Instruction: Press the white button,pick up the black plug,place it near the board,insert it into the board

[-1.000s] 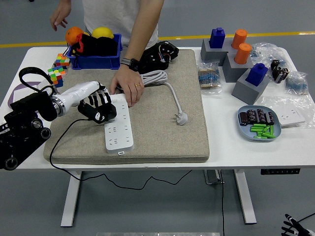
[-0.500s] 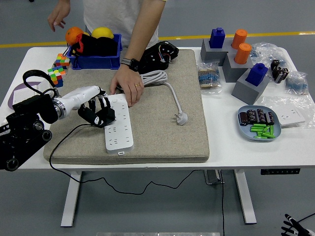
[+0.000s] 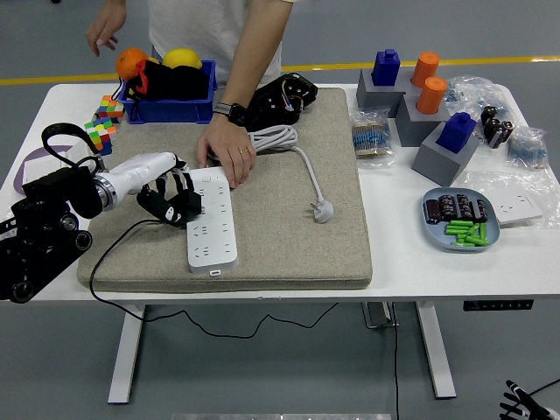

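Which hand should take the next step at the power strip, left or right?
Left. The left hand already sits at the white power strip's left edge on the mat. The right hand shows only as fingertips at the frame's bottom right corner, below the table. A person's hand steadies the strip's far end.

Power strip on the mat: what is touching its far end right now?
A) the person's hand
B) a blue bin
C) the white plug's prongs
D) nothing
A: the person's hand rests on the far end of the power strip, while the robot's left hand sits at its left side and the white plug lies apart.
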You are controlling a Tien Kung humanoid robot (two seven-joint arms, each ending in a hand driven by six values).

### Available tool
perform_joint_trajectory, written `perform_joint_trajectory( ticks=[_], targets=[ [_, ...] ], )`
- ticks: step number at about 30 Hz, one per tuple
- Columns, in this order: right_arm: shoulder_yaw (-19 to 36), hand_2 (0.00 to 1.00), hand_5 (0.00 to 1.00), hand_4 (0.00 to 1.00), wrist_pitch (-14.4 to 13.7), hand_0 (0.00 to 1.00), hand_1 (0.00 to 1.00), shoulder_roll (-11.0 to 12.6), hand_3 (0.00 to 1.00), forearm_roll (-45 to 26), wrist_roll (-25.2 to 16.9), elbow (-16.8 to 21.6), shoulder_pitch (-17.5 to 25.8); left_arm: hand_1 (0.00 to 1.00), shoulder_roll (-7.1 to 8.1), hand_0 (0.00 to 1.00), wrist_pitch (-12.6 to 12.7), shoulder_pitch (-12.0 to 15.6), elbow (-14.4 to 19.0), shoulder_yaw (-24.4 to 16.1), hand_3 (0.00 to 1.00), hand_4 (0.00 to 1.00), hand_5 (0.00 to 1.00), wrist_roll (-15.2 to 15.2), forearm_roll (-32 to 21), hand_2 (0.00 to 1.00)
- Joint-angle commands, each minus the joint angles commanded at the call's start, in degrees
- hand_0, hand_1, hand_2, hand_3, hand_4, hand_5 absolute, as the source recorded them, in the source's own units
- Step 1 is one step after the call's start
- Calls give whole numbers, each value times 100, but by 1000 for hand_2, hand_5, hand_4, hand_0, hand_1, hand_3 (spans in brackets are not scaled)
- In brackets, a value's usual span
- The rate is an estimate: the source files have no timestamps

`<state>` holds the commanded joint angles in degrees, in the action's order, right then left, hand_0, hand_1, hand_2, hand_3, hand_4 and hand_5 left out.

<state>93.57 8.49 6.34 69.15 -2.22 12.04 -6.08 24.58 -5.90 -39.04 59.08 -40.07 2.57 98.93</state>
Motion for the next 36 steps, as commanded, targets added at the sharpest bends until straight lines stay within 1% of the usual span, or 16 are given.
perform_joint_trajectory(
  ticks=[7,8,13,14,19,20,25,26,31,32,35,36],
  targets=[
    [-7,682,592,754,1,855,694,-1,670,4,-4,2,-5,237,-14,395,15,-8,-14,-30,420,711,2,-1,8,263],
    [-4,683,591,754,2,855,693,-3,669,6,-4,3,-6,264,-12,400,13,-8,-12,-38,468,721,2,-8,-10,288],
    [3,683,591,754,5,855,693,-2,669,9,-4,3,-10,264,-13,400,-16,-11,-13,-87,468,721,2,8,-148,288],
    [5,682,590,754,5,855,694,-1,669,10,-4,3,-10,581,-15,524,-16,-10,-12,-96,651,852,2,19,-158,533],
    [3,682,590,754,10,855,694,0,669,16,-3,2,-8,581,-18,524,-72,-10,-15,-105,651,852,2,94,-175,533],
    [2,682,589,753,11,855,694,-1,668,17,-4,2,-8,870,-17,798,-88,-10,-18,-102,902,927,2,114,-178,809],
    [1,682,589,753,14,855,694,-4,668,16,-6,4,-8,870,-11,798,-151,-4,-16,-79,902,927,2,179,-166,809],
    [2,682,588,753,15,855,694,-5,668,17,-6,4,-8,922,-10,846,-155,-2,-14,-78,911,957,2,180,-163,871],
    [-1,682,588,753,15,855,694,0,668,21,-7,4,-7,922,5,846,-167,5,41,-122,911,957,2,169,-152,871],
    [2,682,588,754,14,855,693,-1,668,21,-9,5,-9,927,7,852,-166,9,66,-158,910,974,2,156,-150,875],
    [8,682,588,754,16,855,693,-5,668,22,-9,6,-11,927,17,852,-181,29,146,-244,910,974,2,144,-150,875],
    [13,682,588,754,14,855,693,-6,668,23,-11,6,-12,927,28,852,-212,48,222,-307,910,974,2,156,-162,875]
  ],
)
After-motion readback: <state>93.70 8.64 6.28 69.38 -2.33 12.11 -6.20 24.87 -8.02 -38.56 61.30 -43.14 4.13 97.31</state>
